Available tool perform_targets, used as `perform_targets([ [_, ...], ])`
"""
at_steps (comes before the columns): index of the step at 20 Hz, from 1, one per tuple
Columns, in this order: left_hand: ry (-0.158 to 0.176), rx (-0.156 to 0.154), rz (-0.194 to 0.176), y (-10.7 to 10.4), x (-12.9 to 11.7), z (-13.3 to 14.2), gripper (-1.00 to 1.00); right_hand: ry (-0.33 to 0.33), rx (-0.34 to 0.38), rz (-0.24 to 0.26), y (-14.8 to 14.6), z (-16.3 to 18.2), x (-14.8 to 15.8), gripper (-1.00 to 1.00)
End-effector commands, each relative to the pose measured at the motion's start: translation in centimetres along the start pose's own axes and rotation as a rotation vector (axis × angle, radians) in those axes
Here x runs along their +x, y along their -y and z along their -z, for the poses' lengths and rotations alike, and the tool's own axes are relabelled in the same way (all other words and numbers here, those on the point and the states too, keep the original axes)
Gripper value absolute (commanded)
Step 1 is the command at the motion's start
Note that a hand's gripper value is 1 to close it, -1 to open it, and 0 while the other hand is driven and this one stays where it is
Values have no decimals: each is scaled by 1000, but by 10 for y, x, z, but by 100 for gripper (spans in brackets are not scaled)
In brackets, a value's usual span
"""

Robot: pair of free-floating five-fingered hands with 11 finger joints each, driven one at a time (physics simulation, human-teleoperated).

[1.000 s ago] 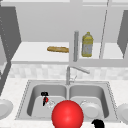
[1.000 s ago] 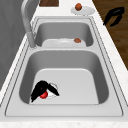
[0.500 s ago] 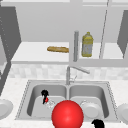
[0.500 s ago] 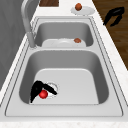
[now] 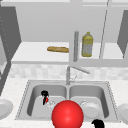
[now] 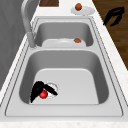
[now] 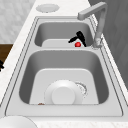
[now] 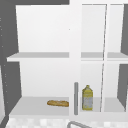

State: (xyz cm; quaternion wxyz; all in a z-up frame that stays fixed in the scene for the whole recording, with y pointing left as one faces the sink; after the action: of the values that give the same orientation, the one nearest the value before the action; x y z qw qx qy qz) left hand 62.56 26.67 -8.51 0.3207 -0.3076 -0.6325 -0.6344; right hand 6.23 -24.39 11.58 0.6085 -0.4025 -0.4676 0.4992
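You get flat, even, bright light with no visible source and no glare; the sink (image 6: 65,75) shows only soft shading along its basin walls, darkest on the left and right side walls in the left side view. Everything looks soft and blurred at the edges, the bottle (image 5: 87,45) too. The big red ball (image 5: 67,115) at the bottom centre of the front view casts no distinct shadow.
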Motion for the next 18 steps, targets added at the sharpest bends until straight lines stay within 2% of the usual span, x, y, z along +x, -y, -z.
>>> perform_targets([
  [1,8,7,42,23,1,0,-100,0,0,0,0,0,0,0],
  [4,11,11,122,29,2,0,-100,0,0,0,0,0,0,0],
  [7,1,8,127,23,-12,0,-100,0,0,0,0,0,0,0],
  [9,-3,10,143,21,-17,0,-100,0,0,0,0,0,0,0],
  [10,-5,9,146,21,-17,0,100,0,0,0,0,0,0,0],
  [11,15,-16,185,19,-22,-3,100,0,0,0,0,0,0,0],
  [12,6,-20,227,20,-22,-2,100,0,0,0,0,0,0,0],
  [13,-5,-32,251,22,-19,1,100,0,0,0,0,0,0,0],
  [15,1,-19,249,15,-17,0,100,0,0,0,0,0,0,0],
  [18,6,1,285,14,-12,0,100,0,0,0,0,0,0,0],
])
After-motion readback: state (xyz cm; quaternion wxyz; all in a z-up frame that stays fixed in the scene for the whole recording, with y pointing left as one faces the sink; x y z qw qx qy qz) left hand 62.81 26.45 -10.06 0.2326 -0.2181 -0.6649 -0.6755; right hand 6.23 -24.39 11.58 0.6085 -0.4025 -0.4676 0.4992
